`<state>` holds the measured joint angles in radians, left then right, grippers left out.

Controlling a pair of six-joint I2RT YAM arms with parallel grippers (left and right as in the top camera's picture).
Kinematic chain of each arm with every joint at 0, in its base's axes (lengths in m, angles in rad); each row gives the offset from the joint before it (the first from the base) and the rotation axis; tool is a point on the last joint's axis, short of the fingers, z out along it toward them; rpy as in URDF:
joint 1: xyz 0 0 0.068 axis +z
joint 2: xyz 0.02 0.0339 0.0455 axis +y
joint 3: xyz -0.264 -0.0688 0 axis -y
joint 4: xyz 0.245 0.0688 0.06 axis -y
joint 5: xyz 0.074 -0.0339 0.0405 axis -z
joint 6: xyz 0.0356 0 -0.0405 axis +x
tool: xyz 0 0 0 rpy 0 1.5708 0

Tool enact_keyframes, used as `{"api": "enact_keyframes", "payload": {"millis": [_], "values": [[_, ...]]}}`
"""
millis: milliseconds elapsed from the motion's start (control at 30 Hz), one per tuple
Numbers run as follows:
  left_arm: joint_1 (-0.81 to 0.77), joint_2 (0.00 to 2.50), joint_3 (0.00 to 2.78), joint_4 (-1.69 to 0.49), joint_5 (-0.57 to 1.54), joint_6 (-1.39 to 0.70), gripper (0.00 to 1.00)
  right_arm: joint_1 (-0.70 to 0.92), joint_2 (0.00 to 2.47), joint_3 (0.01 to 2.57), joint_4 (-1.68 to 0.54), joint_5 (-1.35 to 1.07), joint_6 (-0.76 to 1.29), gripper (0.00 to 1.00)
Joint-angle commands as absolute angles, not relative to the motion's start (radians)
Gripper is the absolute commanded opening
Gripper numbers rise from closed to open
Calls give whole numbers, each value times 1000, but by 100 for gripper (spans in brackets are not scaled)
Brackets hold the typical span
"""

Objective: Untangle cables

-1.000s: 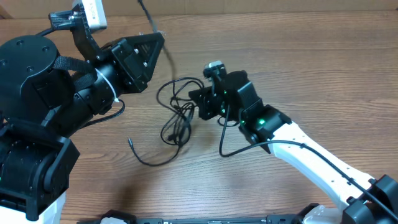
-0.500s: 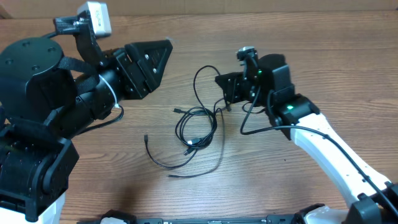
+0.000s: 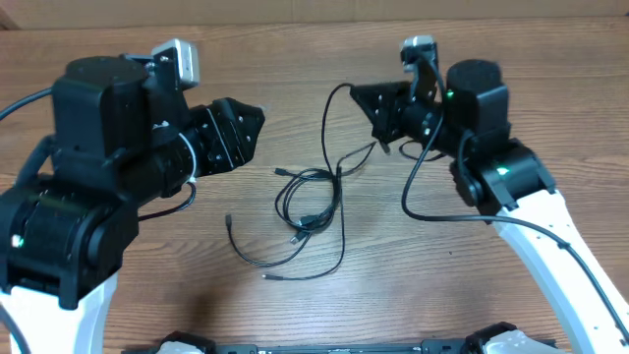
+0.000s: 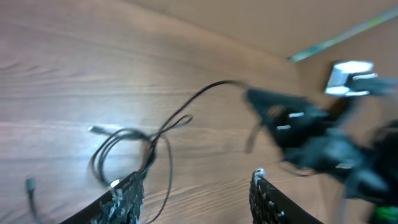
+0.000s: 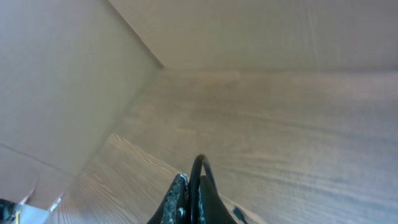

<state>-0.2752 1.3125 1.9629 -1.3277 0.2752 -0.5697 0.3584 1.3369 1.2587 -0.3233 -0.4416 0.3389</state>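
The cables [image 3: 311, 220] lie mostly in the middle of the table [image 3: 570, 118], between the two arms. They form a loose bundle of thin black loops, flattened on the wood. The bundle's long axis runs from the near side of the table up toward the far right. From there one strand climbs in a tall bow to the right hand [image 3: 364, 96].

That hand is clenched on the strand. In its wrist view the cord [image 5: 199, 167] arches up out of the tightly closed fingers [image 5: 179, 190]. The left hand [image 3: 254, 123] is released and holds nothing. Its two fingertips stand well apart at the bottom of its own view [image 4: 194, 200], with the looped cords [image 4: 151, 146] on the table beyond them.

From overhead, four free plug ends show on the table. One points left at the top of the bundle, one lies out to the lower left, and one is at the near tail of the long strand. The fourth is a silvery tip inside the loops. How many separate cords make up the tangle cannot be told (they cross too often to follow).

The table is brown with a clear wood grain running left to right. Plain pale tan panels [image 5: 56, 93] stand along its far side and meet at a corner. There are two arms and two hands.
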Motion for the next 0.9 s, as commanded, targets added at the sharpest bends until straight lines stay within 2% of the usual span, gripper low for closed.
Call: {"api": "enact_keyframes", "payload": {"millis": [0,300,600,867], "values": [[-280,1328,1975,-1364,221,-522,54,334,1305,1338,-327,-447,335,4],[-282,1353,1797,-1371,215,-500,57,324,1301,1446,-347,-447,344,4],[-282,1353,1544,-1150,421,-331,59,324,1301,1537,-355,-451,379,4],[-297,1353,1407,-1002,447,-196,61,324,1301,1620,-354,-477,508,4]]}}
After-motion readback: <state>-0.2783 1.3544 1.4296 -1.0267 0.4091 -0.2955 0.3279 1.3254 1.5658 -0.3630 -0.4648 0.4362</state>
